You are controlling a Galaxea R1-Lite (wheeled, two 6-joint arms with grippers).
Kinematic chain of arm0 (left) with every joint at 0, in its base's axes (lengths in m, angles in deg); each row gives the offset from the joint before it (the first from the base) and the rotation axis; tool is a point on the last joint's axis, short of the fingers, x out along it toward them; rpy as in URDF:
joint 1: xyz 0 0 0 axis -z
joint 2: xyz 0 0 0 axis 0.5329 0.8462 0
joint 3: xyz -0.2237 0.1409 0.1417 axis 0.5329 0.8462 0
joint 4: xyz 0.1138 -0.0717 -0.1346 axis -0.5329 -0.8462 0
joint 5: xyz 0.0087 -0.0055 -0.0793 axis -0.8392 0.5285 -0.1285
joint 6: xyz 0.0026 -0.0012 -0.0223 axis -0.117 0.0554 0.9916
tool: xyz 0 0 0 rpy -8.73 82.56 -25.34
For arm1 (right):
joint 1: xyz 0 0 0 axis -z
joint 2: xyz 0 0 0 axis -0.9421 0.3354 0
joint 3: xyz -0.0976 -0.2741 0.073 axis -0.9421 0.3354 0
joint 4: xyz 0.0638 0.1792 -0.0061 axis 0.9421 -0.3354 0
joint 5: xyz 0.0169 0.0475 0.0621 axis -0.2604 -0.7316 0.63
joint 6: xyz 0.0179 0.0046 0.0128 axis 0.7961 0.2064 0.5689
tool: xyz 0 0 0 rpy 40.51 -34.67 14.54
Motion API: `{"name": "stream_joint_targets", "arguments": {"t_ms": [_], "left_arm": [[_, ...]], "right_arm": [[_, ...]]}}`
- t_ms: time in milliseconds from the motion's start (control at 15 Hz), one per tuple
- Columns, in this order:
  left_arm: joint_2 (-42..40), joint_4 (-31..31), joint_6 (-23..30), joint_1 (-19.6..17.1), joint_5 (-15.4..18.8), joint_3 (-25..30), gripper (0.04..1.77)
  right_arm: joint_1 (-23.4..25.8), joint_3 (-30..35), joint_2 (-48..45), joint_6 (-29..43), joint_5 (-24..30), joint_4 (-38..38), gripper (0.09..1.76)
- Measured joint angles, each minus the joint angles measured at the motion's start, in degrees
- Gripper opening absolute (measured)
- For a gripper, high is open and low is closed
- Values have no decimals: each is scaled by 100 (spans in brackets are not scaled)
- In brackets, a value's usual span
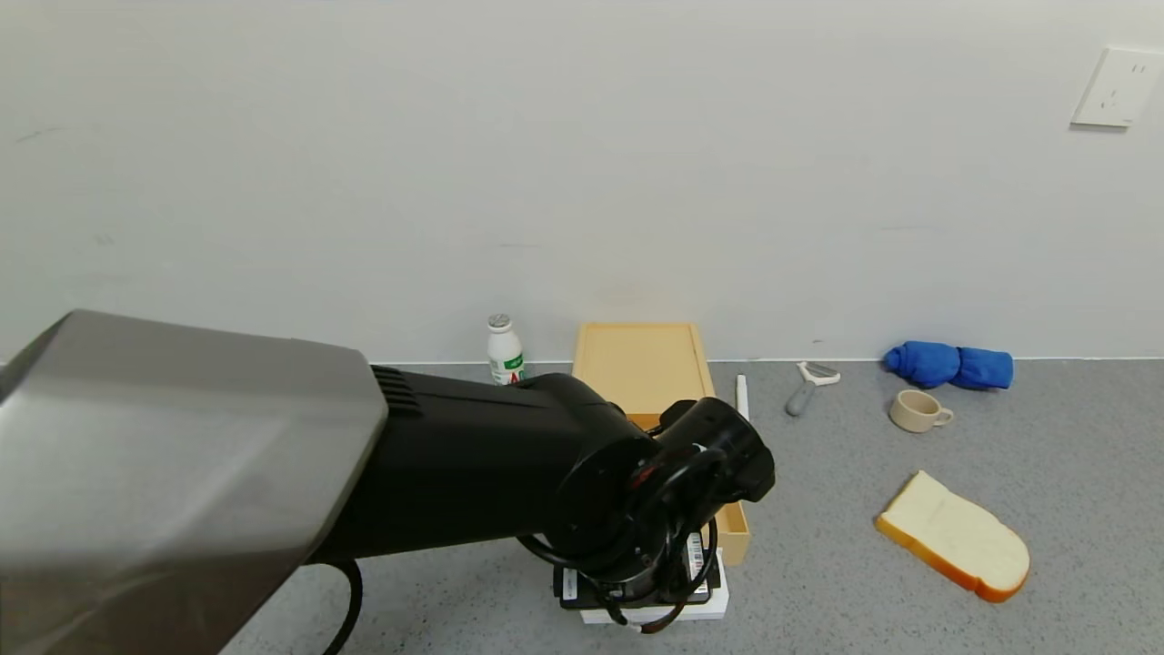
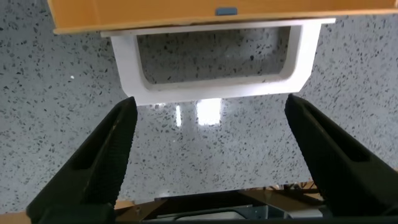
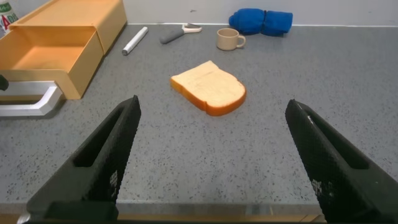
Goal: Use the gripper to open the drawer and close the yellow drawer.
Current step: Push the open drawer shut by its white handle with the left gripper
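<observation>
The pale yellow drawer point(image 1: 733, 535) stands pulled out of its flat box point(image 1: 641, 362) at the back of the table. Its white loop handle point(image 1: 657, 612) points toward me. My left gripper point(image 1: 647, 593) hangs right over that handle. In the left wrist view the left gripper point(image 2: 211, 107) is open, with the handle bar point(image 2: 211, 94) just past the fingertips point(image 2: 124, 115) and nothing between them. The right wrist view shows the open tray point(image 3: 50, 56), its handle point(image 3: 30, 104), and my right gripper point(image 3: 212, 106) open and empty, well above the table.
A bread slice point(image 1: 955, 537) lies at the right front. Behind it are a cup point(image 1: 918, 410), a blue cloth point(image 1: 950, 366), a peeler point(image 1: 809, 384) and a white stick point(image 1: 741, 398). A small bottle point(image 1: 505, 350) stands left of the box, by the wall.
</observation>
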Motion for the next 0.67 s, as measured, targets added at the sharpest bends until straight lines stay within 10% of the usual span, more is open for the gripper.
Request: {"name": "stream_joint_targets", "arguments": {"t_ms": [667], "left_arm": [[311,-9,108,-176,-187,-280,172]], "right_arm": [[0,0,0,0,0,0,171]]}}
